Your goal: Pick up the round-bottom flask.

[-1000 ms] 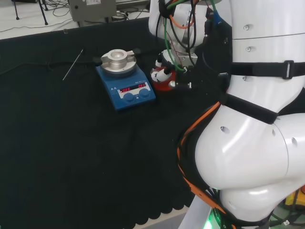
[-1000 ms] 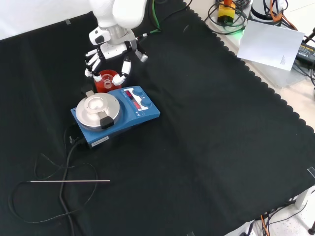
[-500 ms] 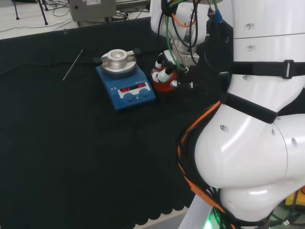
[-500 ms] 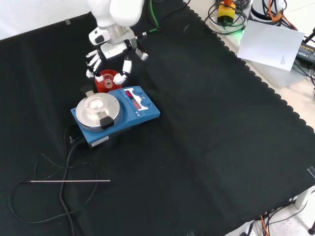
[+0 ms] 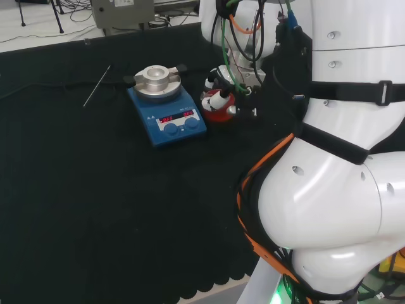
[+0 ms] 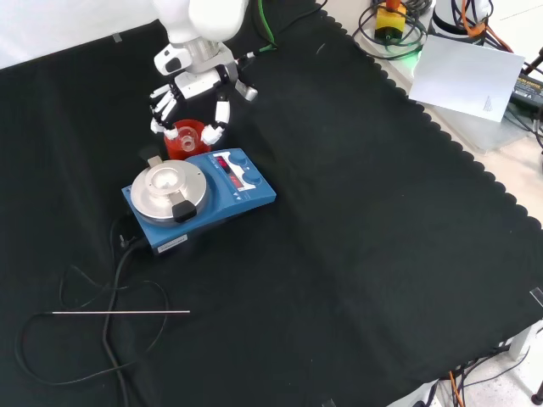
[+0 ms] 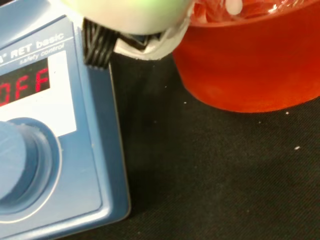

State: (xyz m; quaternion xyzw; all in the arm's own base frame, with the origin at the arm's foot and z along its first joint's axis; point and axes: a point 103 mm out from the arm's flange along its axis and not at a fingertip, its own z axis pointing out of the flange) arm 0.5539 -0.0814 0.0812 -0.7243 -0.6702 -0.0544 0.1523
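Note:
The round-bottom flask is clear glass and sits in a smooth red stand, with its open neck pointing up. In the head view the stand lies just right of the blue stirrer plate. The black and white hand hangs directly over the flask, its fingers and thumb spread down on either side of the neck without closing on it. In the head view a fingertip stands above the stand's rim. The wrist view has the red stand close by under a blurred part of the hand.
A blue stirrer plate with a round metal top stands right against the stand, nearer the camera in the front view. Its black cable loops over the cloth, and a thin metal rod lies beside it. The arm's white links stand at the head view's right.
The hand has shifted slightly over the flask, and its fingers have spread a little wider round the neck. The flask and stand have not moved.

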